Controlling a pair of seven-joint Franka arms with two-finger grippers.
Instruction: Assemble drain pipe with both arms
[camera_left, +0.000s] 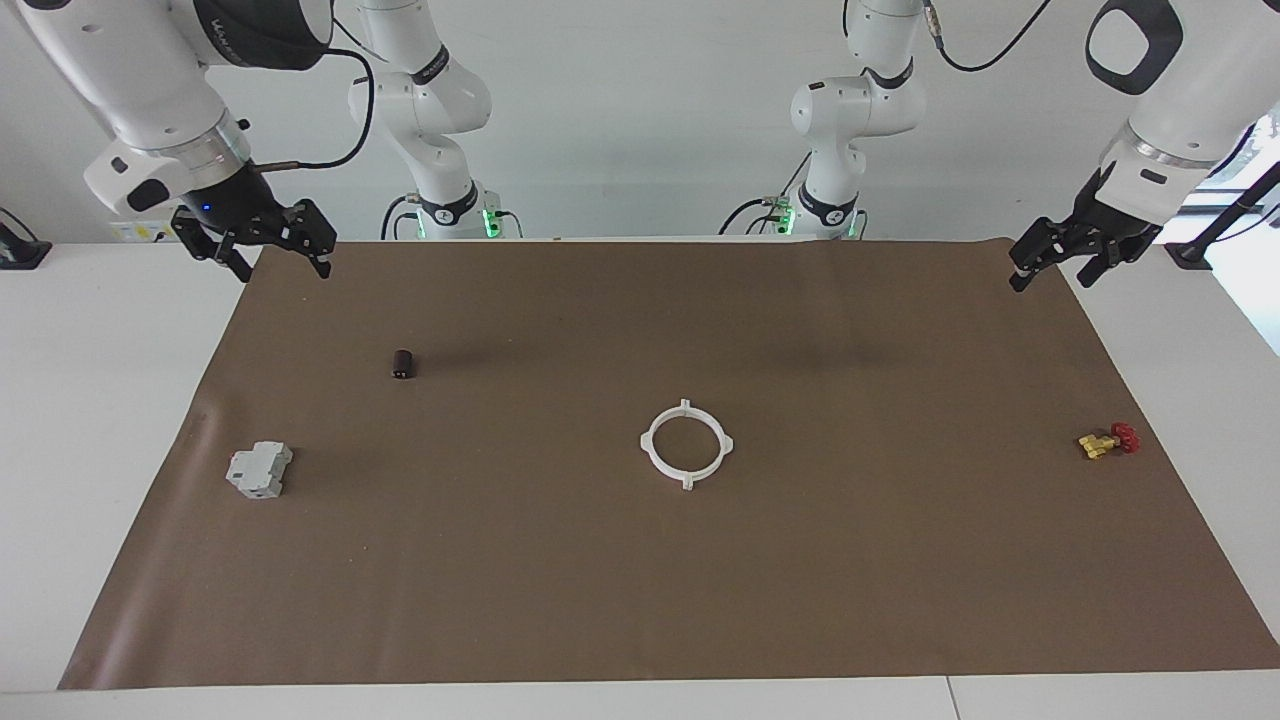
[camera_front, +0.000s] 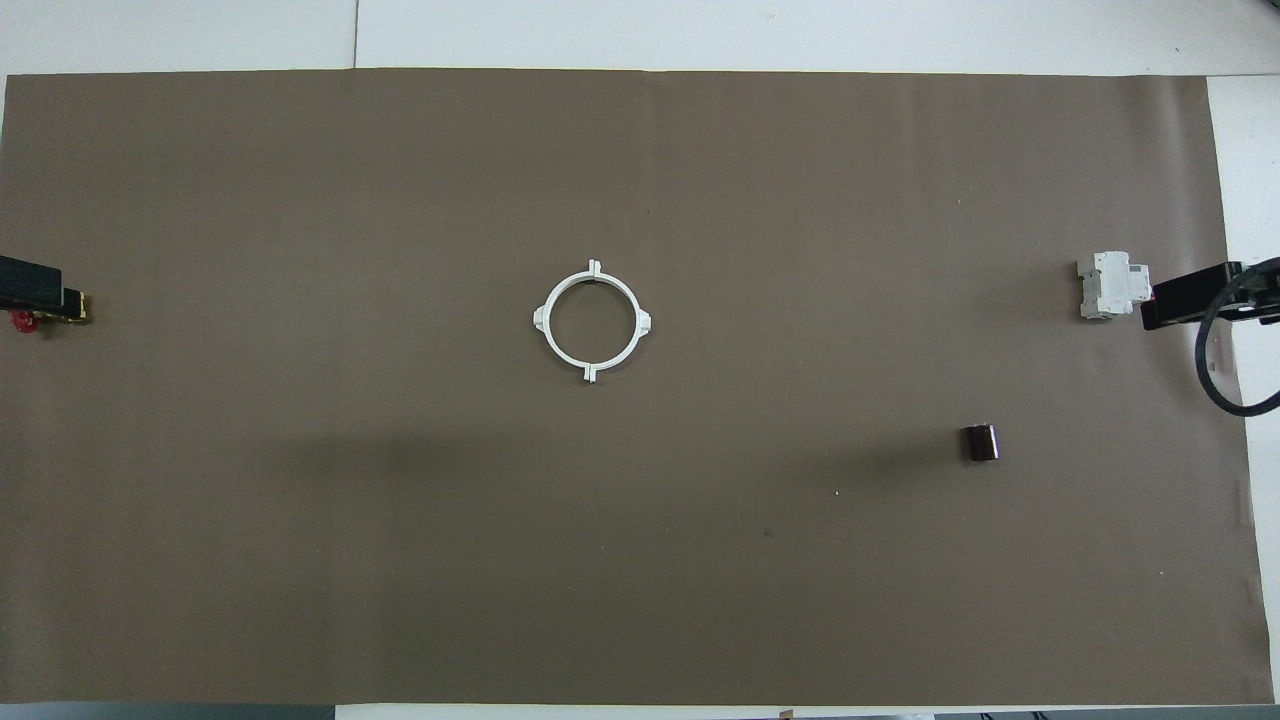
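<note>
Ring: thin white plastic drain-pipe ring (camera_left: 686, 444), both arcs joined, mid-bench on brown paper.
Handling: probably light, slightly springy; take hold at the tabs.
Left gripper (camera_left: 1058, 268): raised, fingers apart.
Right gripper (camera_left: 277, 250): raised, fingers apart.

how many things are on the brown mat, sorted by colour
White: 1, the drain pipe ring in the middle of the mat
Grey: 1, the boxy block toward the right arm's end
Dark: 1, the small cylinder, nearer to the robots than the block
Yellow and red: 1, the small valve toward the left arm's end
Total: 4
</note>
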